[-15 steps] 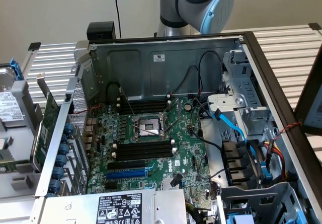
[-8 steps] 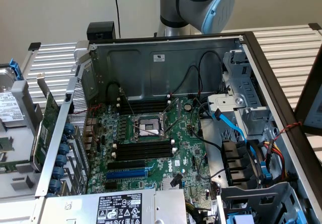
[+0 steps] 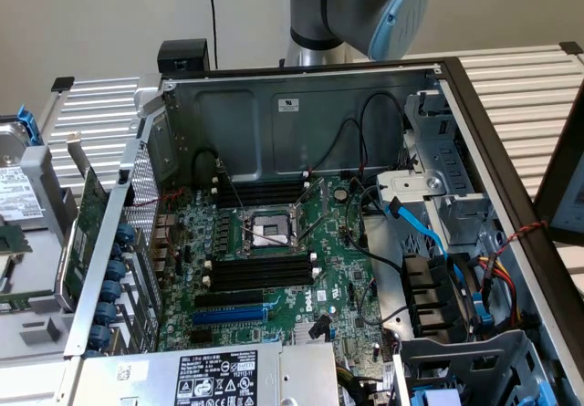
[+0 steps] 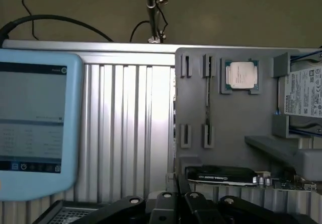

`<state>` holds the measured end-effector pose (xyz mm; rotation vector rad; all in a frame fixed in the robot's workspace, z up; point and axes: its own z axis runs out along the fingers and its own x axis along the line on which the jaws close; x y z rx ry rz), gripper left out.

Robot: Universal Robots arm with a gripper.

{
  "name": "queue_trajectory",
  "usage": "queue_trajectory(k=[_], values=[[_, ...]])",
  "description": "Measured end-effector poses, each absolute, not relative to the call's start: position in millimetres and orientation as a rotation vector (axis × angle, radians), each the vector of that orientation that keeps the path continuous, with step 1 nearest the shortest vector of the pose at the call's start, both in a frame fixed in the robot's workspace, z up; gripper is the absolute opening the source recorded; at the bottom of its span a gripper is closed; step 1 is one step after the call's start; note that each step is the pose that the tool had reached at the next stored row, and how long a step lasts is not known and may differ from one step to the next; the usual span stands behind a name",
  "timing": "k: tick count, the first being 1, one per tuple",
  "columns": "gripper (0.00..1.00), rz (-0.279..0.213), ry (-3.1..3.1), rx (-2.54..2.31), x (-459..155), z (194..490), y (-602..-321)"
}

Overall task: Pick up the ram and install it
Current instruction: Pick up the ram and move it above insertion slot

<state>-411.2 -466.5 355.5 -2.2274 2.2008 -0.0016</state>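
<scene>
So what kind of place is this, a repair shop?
It looks more like a robotics lab bench set up for computer assembly: a robot arm stands behind an open computer case with its motherboard bare, on a slatted metal table, and a gray fixture tray holds a processor.

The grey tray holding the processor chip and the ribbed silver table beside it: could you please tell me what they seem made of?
The grey tray looks like matte plastic, perhaps printed: dull, even, no glare. The ribbed silver table looks like bare aluminium: straight grooves with a soft sheen.
</scene>
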Motion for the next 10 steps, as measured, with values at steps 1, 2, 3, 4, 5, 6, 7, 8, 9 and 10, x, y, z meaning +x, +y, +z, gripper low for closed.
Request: queue_trajectory(k=[1,2,3,4,5,6,7,8,9,10], values=[[0.12,-0.001,2.201,-2.228,-407.7,360.0,-468.2],[0.12,-0.001,2.201,-2.228,-404.2,364.5,-469.7],[0.12,-0.001,2.201,-2.227,-400.3,369.3,-471.2],[0.12,-0.001,2.201,-2.227,-396.6,373.9,-472.4],[0.12,-0.001,2.201,-2.227,-392.9,378.2,-473.5],[0.12,0.000,2.200,-2.227,-389.0,382.8,-474.6],[0.12,0.000,2.200,-2.227,-385.2,387.3,-475.6],[0.12,0.001,2.200,-2.227,-381.4,391.8,-476.5],[0.12,0.001,2.200,-2.226,-377.5,396.3,-477.3],[0.12,0.002,2.200,-2.226,-373.5,400.9,-477.7]])
